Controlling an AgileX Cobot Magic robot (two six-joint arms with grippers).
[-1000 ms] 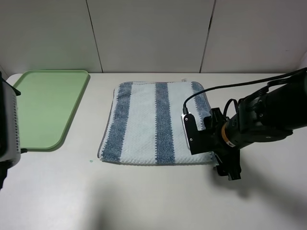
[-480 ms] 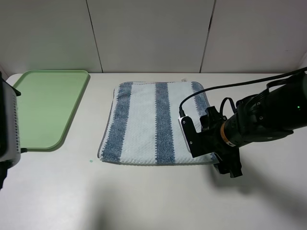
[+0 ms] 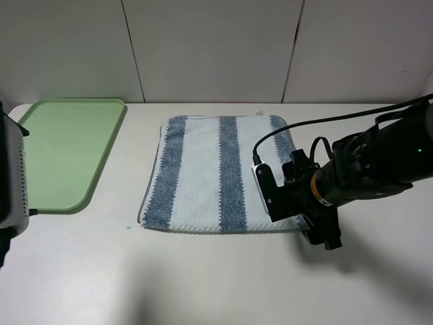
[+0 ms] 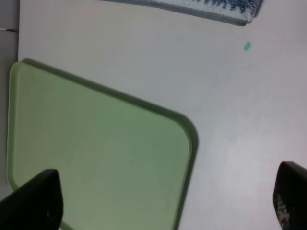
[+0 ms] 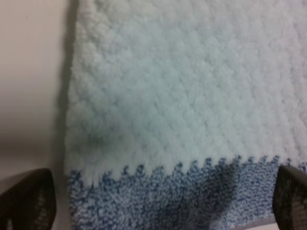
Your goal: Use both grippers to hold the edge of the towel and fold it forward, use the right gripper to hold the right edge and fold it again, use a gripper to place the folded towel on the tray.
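The striped blue and white towel (image 3: pixel 216 172) lies flat in the middle of the table, folded over with its fold at the near edge. My right gripper (image 3: pixel 323 237) hangs low at the towel's near right corner. In the right wrist view its fingertips (image 5: pixel 29 201) stand wide apart, open, over the towel (image 5: pixel 182 105) near its edge and blue stripe. The pale-green tray (image 3: pixel 67 152) lies at the far left with nothing on it. My left arm (image 3: pixel 12 179) shows only at the left border. My left gripper (image 4: pixel 163 203) hangs open over a corner of the tray (image 4: pixel 96 158), holding nothing.
A white panelled wall runs behind the table. A small green speck (image 3: pixel 126 227) lies on the table near the towel's near left corner. Bare tabletop lies in front of the towel and between towel and tray.
My right gripper has shifted slightly left toward the towel's right edge, then held still. The towel, the tray and the left arm have not moved.
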